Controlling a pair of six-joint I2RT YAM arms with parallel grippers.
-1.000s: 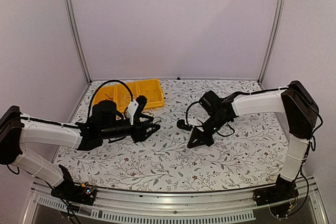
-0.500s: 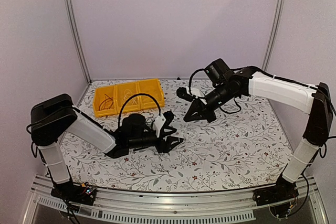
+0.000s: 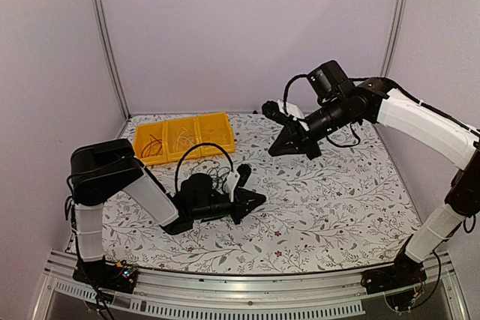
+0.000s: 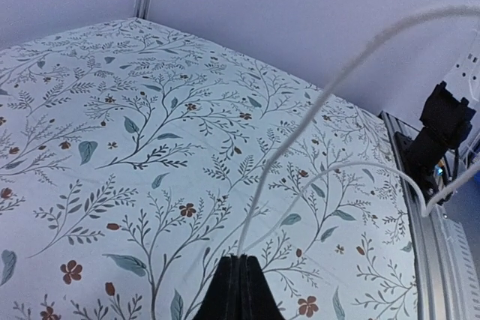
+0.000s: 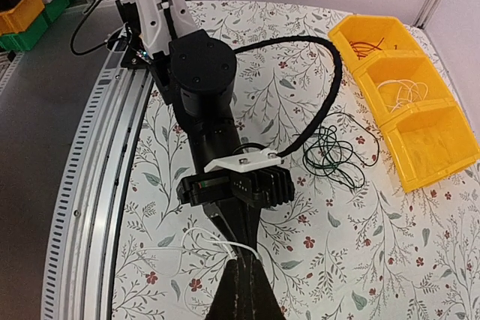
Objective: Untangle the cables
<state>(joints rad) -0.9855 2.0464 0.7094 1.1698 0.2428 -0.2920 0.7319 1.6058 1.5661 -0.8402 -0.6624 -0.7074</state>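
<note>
White cable (image 4: 324,95) pinched in left gripper (image 4: 241,258) (arcing upward), dark cables (image 5: 334,151) nearby

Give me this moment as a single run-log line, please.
left gripper: shut on white cable | right gripper: raised, shut on the same cable | dark cable tangle: lying ungripped

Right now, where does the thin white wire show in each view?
Top external: too thin to make out.
Left wrist: thin white wire arcs up from the shut left tool, centre.
Right wrist: low, left of centre.
Shared landmark: floral table cover.
</note>
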